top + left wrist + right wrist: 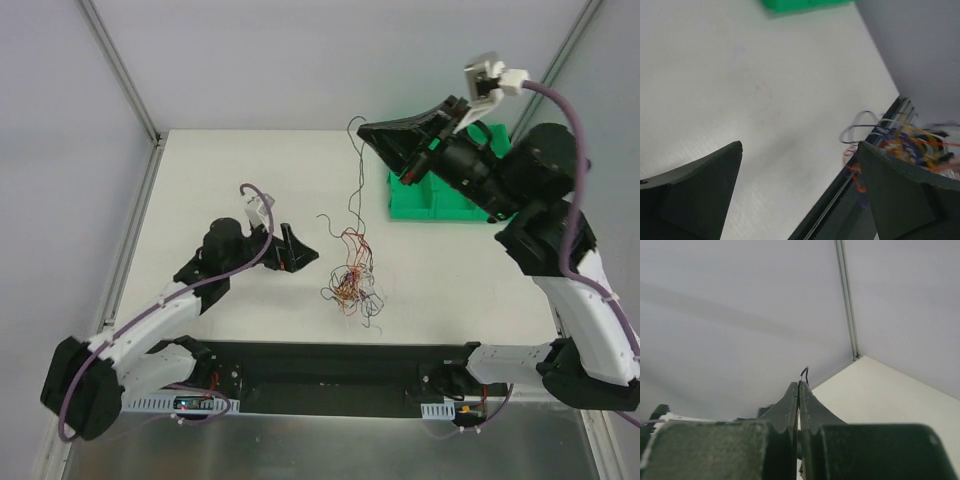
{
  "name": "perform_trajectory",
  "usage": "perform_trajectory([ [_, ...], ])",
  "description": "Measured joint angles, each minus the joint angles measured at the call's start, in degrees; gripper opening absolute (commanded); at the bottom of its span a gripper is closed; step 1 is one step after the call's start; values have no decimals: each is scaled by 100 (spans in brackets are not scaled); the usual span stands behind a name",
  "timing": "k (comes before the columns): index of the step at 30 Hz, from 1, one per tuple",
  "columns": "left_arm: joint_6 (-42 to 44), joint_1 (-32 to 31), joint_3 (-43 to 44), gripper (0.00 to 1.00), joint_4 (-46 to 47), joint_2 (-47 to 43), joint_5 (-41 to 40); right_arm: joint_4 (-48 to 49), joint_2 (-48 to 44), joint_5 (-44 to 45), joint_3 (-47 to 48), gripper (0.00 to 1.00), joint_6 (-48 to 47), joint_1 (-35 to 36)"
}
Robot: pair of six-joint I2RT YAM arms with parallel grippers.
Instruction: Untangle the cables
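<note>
A white table [250, 170] enclosed by grey walls is shown, with a green bin [430, 200] set at its far right. The cables [352, 285] are seen as a loose, curly knot of orange, red and dark wires hanging over the middle of the table. From it two dark strands are stretched upward to the raised right pincer [365, 130], whose fingers are pressed together on those strands. The left pincer [297, 250] is held low over the table just left of the knot, with its fingers spread wide.
</note>
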Motion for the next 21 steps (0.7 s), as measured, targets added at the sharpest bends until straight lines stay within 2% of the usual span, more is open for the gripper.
perform_trajectory([
  [3,111,-13,-9,99,310,-911,155,-15,229,-44,-166,1,52,0],
  [6,216,-170,2,99,608,-1174,328,-35,369,-79,-291,1,127,0],
  [11,428,-929,238,99,929,-601,227,24,358,-109,-319,1,236,0],
  [15,553,-1167,417,98,1189,173,-223,111,345,-151,-317,1,341,0],
  [17,564,-1163,529,92,1344,627,-389,153,345,-190,-317,1,415,0],
  [18,562,-1161,595,84,1381,802,-424,170,345,-201,-317,1,461,0],
  [19,564,-1163,717,72,1379,1027,-546,192,345,-219,-315,1,501,0],
  [20,551,-1163,800,66,1368,1163,-688,208,348,-229,-313,1,540,0],
  [21,546,-1161,931,65,1257,1305,-927,232,348,-240,-313,1,586,0],
])
